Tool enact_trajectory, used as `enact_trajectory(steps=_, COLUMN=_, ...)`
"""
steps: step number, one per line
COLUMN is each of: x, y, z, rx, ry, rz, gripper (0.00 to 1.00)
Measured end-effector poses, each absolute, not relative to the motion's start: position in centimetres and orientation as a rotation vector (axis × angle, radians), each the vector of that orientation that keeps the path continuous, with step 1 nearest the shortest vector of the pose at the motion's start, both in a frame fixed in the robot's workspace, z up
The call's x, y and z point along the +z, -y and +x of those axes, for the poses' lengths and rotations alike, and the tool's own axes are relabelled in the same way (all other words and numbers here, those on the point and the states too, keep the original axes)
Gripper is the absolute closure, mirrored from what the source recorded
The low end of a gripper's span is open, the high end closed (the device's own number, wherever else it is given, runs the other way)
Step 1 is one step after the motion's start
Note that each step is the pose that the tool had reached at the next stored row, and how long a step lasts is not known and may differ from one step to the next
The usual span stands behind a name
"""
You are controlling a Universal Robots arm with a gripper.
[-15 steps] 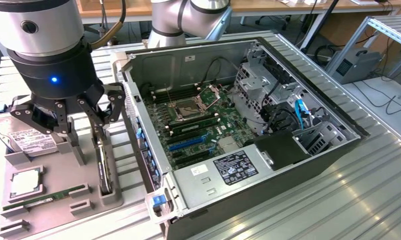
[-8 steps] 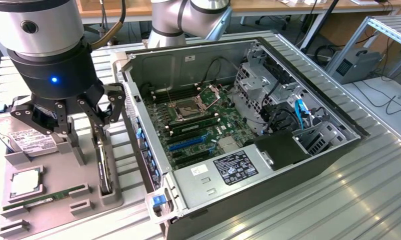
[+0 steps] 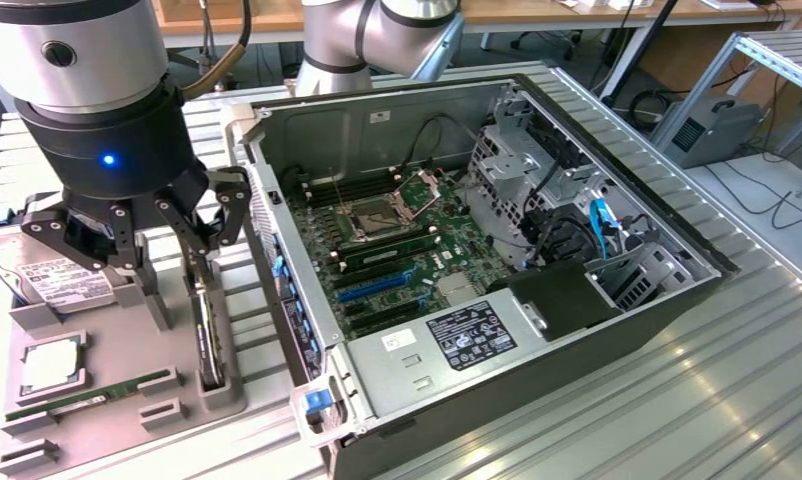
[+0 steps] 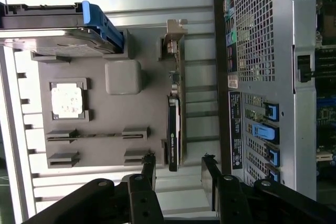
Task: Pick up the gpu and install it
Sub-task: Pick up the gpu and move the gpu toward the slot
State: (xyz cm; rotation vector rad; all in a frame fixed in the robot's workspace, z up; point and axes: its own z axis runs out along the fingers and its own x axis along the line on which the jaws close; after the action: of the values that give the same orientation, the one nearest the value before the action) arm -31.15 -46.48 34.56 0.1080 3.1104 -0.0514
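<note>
Gripper: the gripper (image 3: 161, 255) hangs over the grey fixture tray (image 3: 121, 335), at 9 o'clock of the computer case (image 3: 308, 130) in the exterior view.
Jaws: spread wide with nothing between the pads; in the wrist view, the gripper (image 4: 178, 162) has one finger on each side of the card's line, neither touching it.
Gpu: the gpu (image 3: 210, 340) stands edge-on in a slot along the tray's case-side edge, at 5 o'clock just below the gripper. In the wrist view the gpu (image 4: 175, 119) shows its black cooler and silver bracket end.
Tray, other parts: hard drive (image 3: 41, 270) at 9 o'clock of the gripper; CPU (image 3: 52, 365) at 7 o'clock; RAM stick (image 3: 88, 398) standing on edge beyond it, at 7 o'clock too.
Case: lies open on its side, motherboard (image 3: 401, 240) exposed, at 3 o'clock of the tray.
</note>
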Motion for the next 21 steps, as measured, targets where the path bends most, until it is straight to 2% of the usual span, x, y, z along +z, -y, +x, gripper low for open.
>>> enact_trajectory(steps=21, x=34.50, y=46.48, z=-31.15, rx=-0.074, ry=-3.110, rz=0.108, gripper=0.52)
